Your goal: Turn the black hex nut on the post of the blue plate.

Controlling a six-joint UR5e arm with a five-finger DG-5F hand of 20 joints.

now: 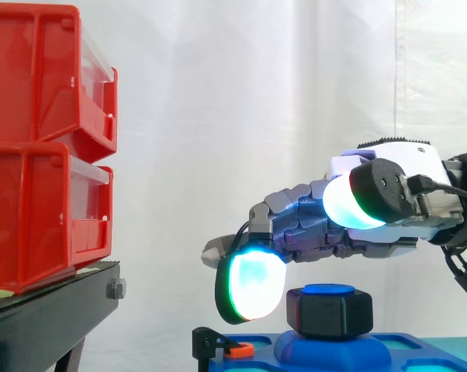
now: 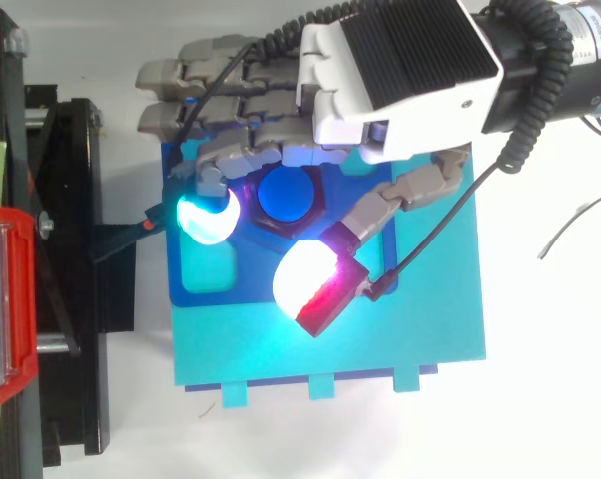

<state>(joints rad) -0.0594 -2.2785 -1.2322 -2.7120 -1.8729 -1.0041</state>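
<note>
The black hex nut [image 1: 329,312] sits on the blue post [image 2: 289,195] of the blue plate [image 2: 430,319], near the plate's middle. My hand [image 2: 400,60] hovers over it, palm down, coming in from the right. One finger bends down at the nut's left side; its glowing pad [image 1: 253,284] hangs level with the nut, a narrow gap apart. The thumb's pad [image 2: 310,284] lies in front of the nut and, in the side view, stands higher than it. The other fingers [image 2: 196,75] stretch out past the plate's back edge. Nothing is held.
Two stacked red bins [image 1: 39,155] rest on a black stand [image 1: 55,302] at the left. A black clamp with an orange tip [image 1: 237,350] grips the plate's left edge. The plate has shallow recesses [image 2: 209,271].
</note>
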